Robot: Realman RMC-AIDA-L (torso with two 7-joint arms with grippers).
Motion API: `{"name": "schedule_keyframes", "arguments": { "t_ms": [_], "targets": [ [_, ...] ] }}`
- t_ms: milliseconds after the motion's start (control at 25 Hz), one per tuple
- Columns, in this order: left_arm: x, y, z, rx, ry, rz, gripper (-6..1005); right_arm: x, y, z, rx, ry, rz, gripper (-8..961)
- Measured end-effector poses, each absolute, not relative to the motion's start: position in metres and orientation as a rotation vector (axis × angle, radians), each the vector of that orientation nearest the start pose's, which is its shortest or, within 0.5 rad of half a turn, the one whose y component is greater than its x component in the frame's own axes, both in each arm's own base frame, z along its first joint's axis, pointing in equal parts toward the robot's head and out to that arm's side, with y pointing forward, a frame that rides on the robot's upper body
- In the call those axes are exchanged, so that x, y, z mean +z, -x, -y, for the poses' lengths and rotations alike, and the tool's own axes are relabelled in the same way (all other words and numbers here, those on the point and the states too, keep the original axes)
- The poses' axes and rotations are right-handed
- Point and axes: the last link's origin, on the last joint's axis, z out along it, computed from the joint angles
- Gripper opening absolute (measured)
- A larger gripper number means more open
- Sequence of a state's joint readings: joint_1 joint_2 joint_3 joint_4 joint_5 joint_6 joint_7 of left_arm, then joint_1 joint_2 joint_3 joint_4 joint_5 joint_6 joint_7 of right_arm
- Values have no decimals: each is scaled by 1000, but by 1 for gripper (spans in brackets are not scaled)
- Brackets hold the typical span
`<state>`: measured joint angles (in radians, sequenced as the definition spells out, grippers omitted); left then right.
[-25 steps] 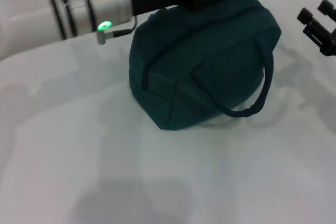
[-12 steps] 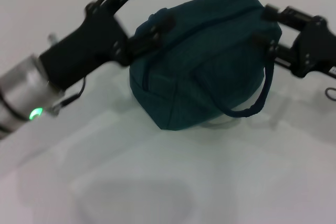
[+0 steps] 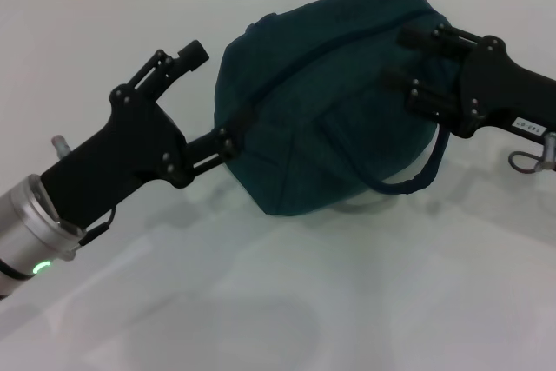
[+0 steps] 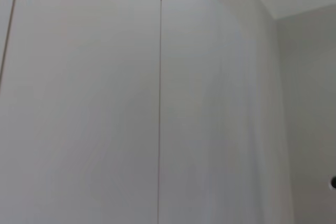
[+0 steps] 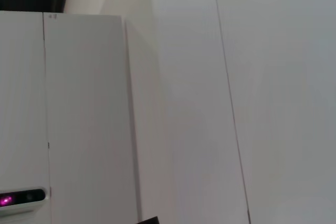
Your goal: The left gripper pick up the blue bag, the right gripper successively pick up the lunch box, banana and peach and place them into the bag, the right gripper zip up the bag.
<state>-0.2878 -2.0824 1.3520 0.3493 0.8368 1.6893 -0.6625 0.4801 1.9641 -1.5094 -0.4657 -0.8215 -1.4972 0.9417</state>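
Both black two-finger grippers hover open above the zipped dark teal fabric bag (image 3: 334, 97) on the white table (image 3: 278, 293), left gripper (image 3: 213, 97) at its end, right gripper (image 3: 404, 58) opposite.

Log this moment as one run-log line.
blue bag: on table, zipped, contents hidden | left gripper: open, at bag's left end | right gripper: open, above bag's right side | bag not lifted
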Motion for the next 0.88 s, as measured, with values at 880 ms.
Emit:
{"name": "schedule_keyframes", "arguments": {
  "t_ms": [880],
  "targets": [
    [-22,258,-256,-1298,2218,183,890,-20,-222,-315,1202,2421,-156,584]
  ]
}}
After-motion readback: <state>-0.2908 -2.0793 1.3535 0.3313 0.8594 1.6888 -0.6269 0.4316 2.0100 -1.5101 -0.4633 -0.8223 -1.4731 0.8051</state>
